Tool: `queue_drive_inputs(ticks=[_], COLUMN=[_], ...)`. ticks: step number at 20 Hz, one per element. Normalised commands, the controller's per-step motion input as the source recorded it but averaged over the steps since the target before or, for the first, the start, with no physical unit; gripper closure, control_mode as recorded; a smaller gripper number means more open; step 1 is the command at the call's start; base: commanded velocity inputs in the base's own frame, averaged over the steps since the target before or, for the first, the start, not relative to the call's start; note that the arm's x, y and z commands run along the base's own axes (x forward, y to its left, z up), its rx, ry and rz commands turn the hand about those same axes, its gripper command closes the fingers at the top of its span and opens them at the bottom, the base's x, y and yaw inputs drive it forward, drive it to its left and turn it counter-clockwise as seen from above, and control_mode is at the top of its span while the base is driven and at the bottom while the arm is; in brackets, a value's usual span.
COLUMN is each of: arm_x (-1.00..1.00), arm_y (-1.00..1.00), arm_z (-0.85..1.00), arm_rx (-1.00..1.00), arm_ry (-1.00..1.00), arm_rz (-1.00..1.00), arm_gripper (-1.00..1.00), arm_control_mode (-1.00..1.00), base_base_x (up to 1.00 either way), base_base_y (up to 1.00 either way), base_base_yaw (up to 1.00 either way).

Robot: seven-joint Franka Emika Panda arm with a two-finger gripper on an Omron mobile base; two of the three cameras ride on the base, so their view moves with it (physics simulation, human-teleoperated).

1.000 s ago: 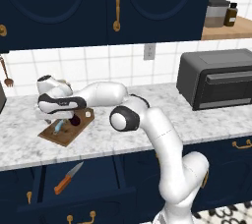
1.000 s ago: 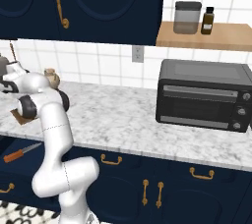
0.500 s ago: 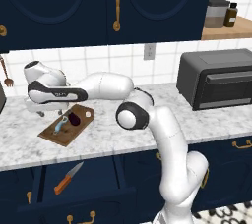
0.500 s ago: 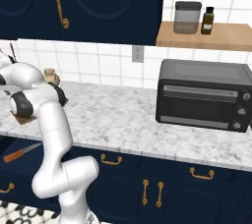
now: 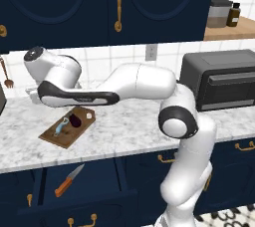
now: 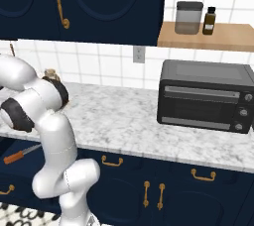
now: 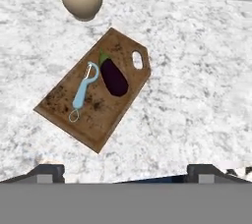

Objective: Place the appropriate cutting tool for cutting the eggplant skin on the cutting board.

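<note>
Peeler [image 7: 82,90] lies flat on the cutting board [image 7: 59,101], just beside the eggplant [image 7: 114,76], as my gripper [image 7: 125,171] hangs above with jaws spread and empty. Light and stiff, I judge; its slim blue handle offers the surest hold.

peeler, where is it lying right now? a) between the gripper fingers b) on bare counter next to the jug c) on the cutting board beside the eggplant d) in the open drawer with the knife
c: the hand view shows the light-blue peeler flat on the cutting board, just beside the eggplant.
</note>
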Motion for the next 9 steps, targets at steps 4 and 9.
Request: queue_drive_inputs(ticks=[4, 9], arm_x=[-1.0, -1.0], arm_y=[-1.0, -1.0], arm_z=[0.82, 0.81], arm_rx=[0.12, 0.13], arm_ry=[-0.31, -0.26], arm_rz=[0.17, 0.18], arm_gripper=[-1.0, -1.0], arm_control_mode=[-1.0, -1.0], base_base_x=[0.0, 0.0], base_base_y=[0.0, 0.0], base_base_yaw=[0.0, 0.0])
